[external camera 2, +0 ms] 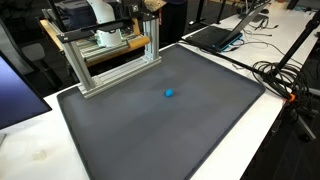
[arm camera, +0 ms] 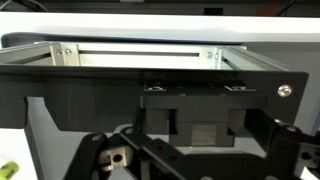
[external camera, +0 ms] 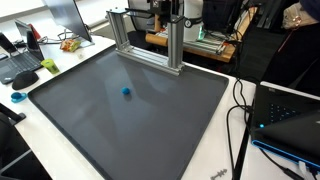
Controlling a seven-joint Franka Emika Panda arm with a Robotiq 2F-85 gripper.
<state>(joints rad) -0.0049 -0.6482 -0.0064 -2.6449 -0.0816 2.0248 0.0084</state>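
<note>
Tool (arm camera: 190,165), apparently spread wide, faces aluminium frame (arm camera: 140,52) closely.

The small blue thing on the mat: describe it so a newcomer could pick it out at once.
A large dark grey mat covers most of the white table, with an aluminium frame standing at its far edge. In front of that frame lies a small round blue object, alone on the mat and its only spot of bright colour.
</note>
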